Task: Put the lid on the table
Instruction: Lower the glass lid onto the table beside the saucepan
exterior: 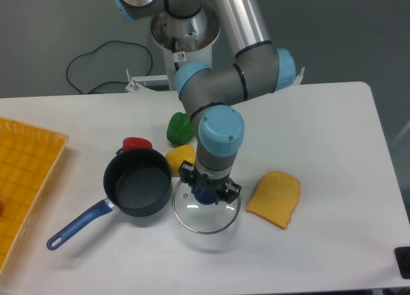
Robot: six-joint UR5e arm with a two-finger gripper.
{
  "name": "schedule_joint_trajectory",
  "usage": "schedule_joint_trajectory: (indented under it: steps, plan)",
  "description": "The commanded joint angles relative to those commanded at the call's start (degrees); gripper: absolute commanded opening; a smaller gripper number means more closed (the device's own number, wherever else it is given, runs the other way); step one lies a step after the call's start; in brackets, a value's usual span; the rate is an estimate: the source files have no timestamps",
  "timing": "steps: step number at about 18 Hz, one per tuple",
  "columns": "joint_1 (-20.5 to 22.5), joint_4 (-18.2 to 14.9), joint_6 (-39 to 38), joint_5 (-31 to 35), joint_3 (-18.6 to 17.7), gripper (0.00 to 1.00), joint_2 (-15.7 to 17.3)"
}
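The desk point(333, 134) is plain white. The lid point(206, 210) is clear glass with a thin silver rim and a dark blue knob at its centre. The claw point(207, 190) is black, and the arm point(221, 125) above it is grey metal with light blue caps at the joints. The saucepan point(137, 181) is dark, nearly black, with a blue handle. The tray point(22, 173) is orange-yellow with a square grid pattern. The bell pepper point(178, 127) is green. A yellow piece point(180, 158) and a red piece point(136, 143) lie by the pan. The bread-like slice point(275, 197) is yellow with an orange edge. The cable point(102, 67) is black against grey.
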Motion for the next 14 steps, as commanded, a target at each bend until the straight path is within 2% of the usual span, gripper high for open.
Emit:
schedule_joint_trajectory:
  steps: [9, 14]
  plan:
    - [-0.7, 0.4, 0.3, 0.3, 0.2, 0.49, -1.7]
    - [-1.6, 2.5, 0.4, 0.6, 0.1, 0.49, -2.6]
